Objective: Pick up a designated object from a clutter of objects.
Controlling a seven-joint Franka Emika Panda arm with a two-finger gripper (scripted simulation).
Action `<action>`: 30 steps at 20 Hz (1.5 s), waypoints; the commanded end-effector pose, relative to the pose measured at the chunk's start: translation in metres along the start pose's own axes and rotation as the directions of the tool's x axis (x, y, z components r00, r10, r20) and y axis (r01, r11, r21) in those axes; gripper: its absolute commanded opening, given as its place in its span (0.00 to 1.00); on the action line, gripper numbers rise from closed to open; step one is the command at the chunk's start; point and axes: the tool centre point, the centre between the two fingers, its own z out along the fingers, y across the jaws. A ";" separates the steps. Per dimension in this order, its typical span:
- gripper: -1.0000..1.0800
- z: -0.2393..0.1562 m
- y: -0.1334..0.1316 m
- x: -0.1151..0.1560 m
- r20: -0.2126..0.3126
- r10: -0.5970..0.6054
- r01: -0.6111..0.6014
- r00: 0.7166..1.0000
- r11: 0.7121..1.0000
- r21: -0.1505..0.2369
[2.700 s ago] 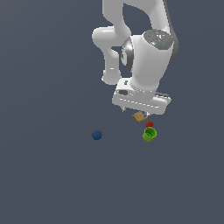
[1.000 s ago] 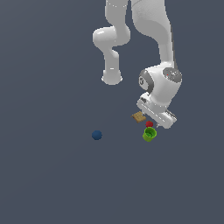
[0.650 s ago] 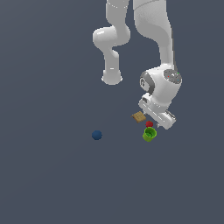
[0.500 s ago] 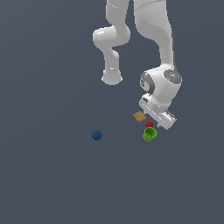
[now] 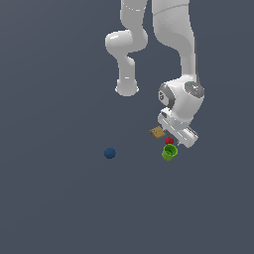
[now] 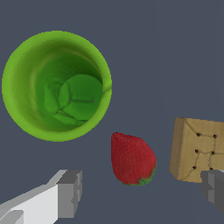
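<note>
The pincer point(image 6: 140, 192) is seen spread wide, its two grey fingertips point(image 6: 70, 193) set on either side of the red strawberry point(image 6: 132, 158) without touching it, so nothing is grasped. The strawberry lies on the dark grey worktop point(image 6: 175, 52) between the upright bright green cup point(image 6: 56, 85) and the flat tan cracker block point(image 6: 196, 149), close to both but apart from each. In the exterior view the strawberry point(image 5: 169, 141) is found just beneath the wrist, the cup point(image 5: 169, 152) beside it, the tan block point(image 5: 158, 132) next to them, and the blue ball point(image 5: 109, 153) well apart toward that view's left.

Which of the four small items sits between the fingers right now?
The red strawberry. It lies between the two fingers; the green cup and tan cracker lie beside it, and the blue ball sits far off.
</note>
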 end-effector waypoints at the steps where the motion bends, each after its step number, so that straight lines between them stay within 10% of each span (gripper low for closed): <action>1: 0.96 0.009 0.001 0.000 0.000 0.001 -0.001 1.000 1.000 -0.001; 12: 0.96 0.041 0.000 0.000 0.000 0.003 -0.003 1.000 1.000 0.000; 13: 0.00 0.041 0.000 0.000 0.000 0.003 -0.003 1.000 1.000 0.000; 30: 0.00 0.027 0.003 0.005 -0.002 0.003 -0.003 1.000 1.000 0.010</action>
